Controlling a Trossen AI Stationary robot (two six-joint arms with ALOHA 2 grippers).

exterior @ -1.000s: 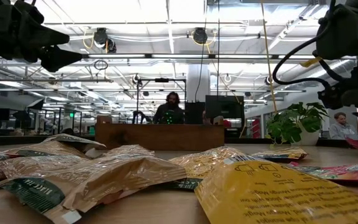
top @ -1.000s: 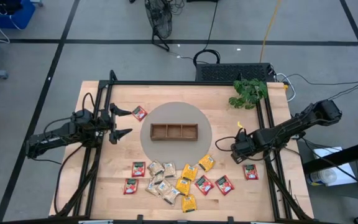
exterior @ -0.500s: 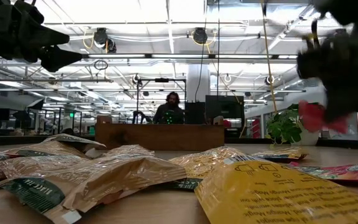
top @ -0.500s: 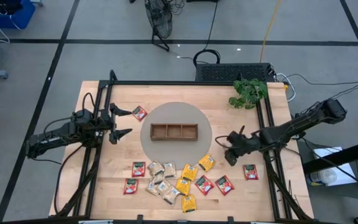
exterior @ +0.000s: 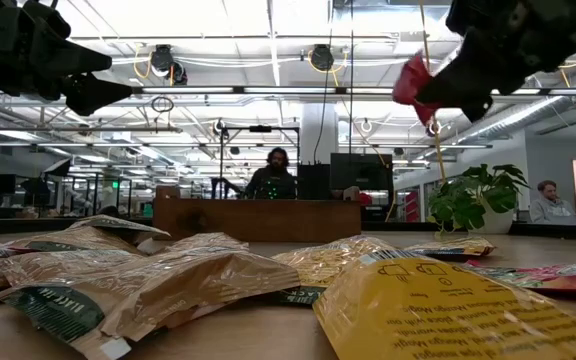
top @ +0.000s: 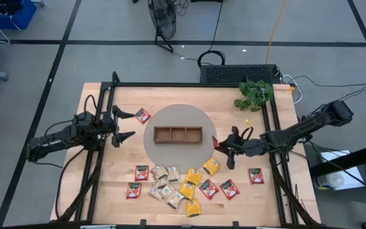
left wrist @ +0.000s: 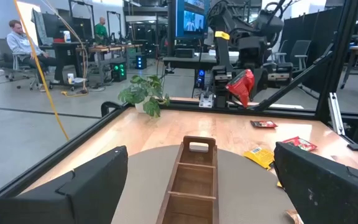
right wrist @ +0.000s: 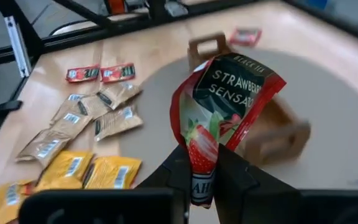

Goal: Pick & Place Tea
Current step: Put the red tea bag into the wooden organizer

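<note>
I have the right gripper clamped on a red tea sachet, the one printed with strawberries, pinched at its lower edge between the two fingers. It hangs above the table, off the right end of the wooden tray and over the rim of the round grey mat the tray sits on. From table height the sachet shows lifted well clear of the surface.

The left gripper waits with its jaws spread wide and nothing between them, near the table's left edge, just beside a lone red sachet.

The other sachets, red, yellow and beige, lie scattered along the table's front edge, with one more red sachet near the front right corner. A potted plant stands at the back right corner.
</note>
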